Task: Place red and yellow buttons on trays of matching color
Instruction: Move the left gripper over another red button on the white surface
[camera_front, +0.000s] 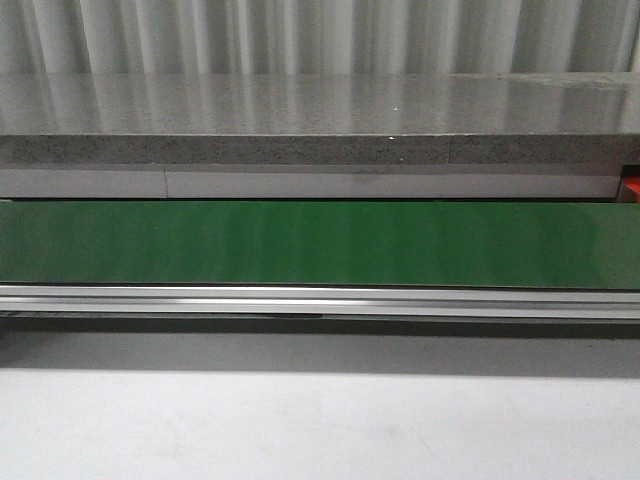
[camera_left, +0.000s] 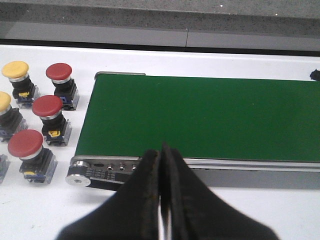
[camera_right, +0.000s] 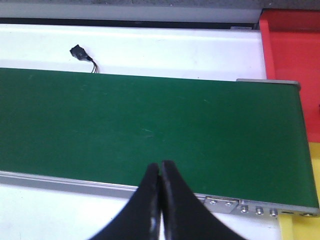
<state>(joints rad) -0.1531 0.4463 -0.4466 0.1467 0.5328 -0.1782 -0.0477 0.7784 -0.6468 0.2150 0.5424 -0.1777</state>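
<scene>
Your left hand (camera_left: 161, 200) has two matte black, wedge-shaped fingers with worn, brownish inner edges; your right hand (camera_right: 160, 205) has the same tapered black fingers.

Three red buttons (camera_left: 47, 106) and two yellow buttons (camera_left: 15, 69) stand upright at the left of the left wrist frame, while a red tray (camera_right: 292, 45) fills the right wrist frame's upper right, a yellow tray (camera_right: 314, 165) below it.

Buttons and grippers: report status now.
Left gripper shut, right gripper shut, both empty. Buttons off belt's end, untouched. Red tray beyond other end.
</scene>
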